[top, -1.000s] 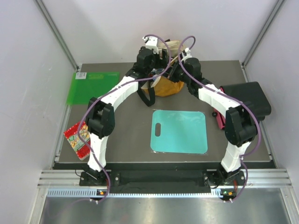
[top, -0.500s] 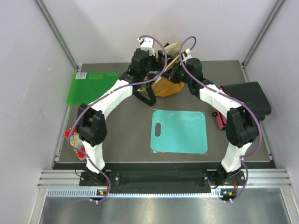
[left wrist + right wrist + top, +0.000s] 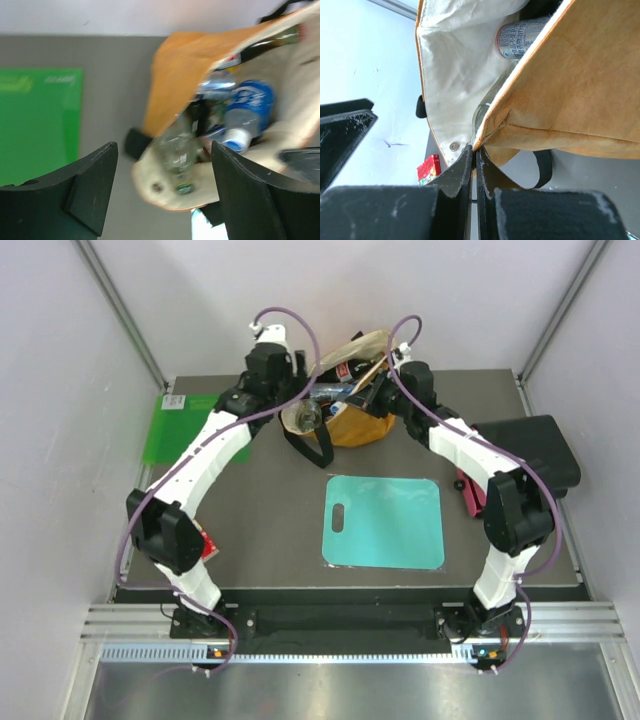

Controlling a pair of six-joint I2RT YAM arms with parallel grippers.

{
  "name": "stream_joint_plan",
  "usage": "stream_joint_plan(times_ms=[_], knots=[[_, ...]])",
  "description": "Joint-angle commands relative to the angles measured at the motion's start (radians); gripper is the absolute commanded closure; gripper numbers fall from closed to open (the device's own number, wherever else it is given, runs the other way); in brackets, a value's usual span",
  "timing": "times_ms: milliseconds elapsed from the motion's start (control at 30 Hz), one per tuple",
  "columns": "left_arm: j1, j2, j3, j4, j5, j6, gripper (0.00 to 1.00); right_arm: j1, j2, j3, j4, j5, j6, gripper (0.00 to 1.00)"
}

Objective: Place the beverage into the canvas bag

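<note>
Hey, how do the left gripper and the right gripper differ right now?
The left gripper is open, jaws wide apart; the right gripper is shut. The left gripper grips nothing and hangs clear of the canvas bag; the right gripper pinches the bag's rim. Both have black fingers and point toward the bag.

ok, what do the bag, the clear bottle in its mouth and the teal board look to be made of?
The canvas bag looks like woven fabric, matte mustard outside with a pale lining; it creases and slumps. The clear bottle is transparent and glossy, either glass or plastic; it is too blurred to tell. The teal board is probably rigid plastic: a smooth flat sheet with a cut-out handle slot.
</note>
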Motion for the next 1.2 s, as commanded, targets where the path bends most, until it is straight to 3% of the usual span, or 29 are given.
stream_joint_plan(times_ms=[0, 167, 433, 467, 533, 567, 600, 633, 800, 900, 967, 1167], knots=[[0.065, -0.091, -0.085, -0.153, 0.007, -0.082, 0.20, -0.037, -0.121, 0.149, 0.254, -0.005, 0.018, 1.00], [0.082, -0.110, -0.205, -0.055, 0.134, -0.133, 0.19, -0.039, -0.113, 0.168, 0.241, 0.006, 0.012, 1.00], [0.084, 0.043, -0.166, -0.019, 0.159, -0.210, 0.28, -0.037, -0.084, 0.209, 0.244, 0.015, 0.028, 1.00], [0.087, 0.062, -0.150, -0.015, 0.166, -0.214, 0.44, -0.039, -0.079, 0.214, 0.246, 0.014, 0.030, 1.00], [0.090, 0.115, -0.074, -0.018, 0.176, -0.225, 0.63, -0.039, -0.059, 0.237, 0.245, 0.014, 0.027, 1.00], [0.094, 0.131, -0.045, -0.018, 0.176, -0.227, 0.85, -0.039, -0.049, 0.249, 0.241, 0.015, 0.022, 1.00], [0.096, 0.163, -0.012, -0.018, 0.174, -0.228, 0.95, -0.040, -0.036, 0.269, 0.210, 0.015, 0.004, 1.00], [0.097, 0.175, 0.047, 0.005, 0.161, -0.236, 1.00, -0.042, 0.000, 0.325, 0.189, 0.014, -0.002, 1.00], [0.133, 0.263, 0.260, 0.133, 0.216, -0.279, 1.00, -0.072, 0.134, 0.529, 0.131, -0.015, 0.007, 1.00], [0.133, 0.335, 0.489, 0.108, 0.193, -0.271, 1.00, -0.091, 0.189, 0.658, 0.091, -0.012, 0.024, 1.00], [0.133, 0.353, 0.584, 0.117, 0.193, -0.274, 1.00, -0.095, 0.175, 0.633, 0.149, -0.003, 0.041, 1.00], [0.133, 0.355, 0.528, 0.194, 0.200, -0.271, 1.00, -0.097, 0.097, 0.444, 0.258, -0.012, 0.045, 1.00]])
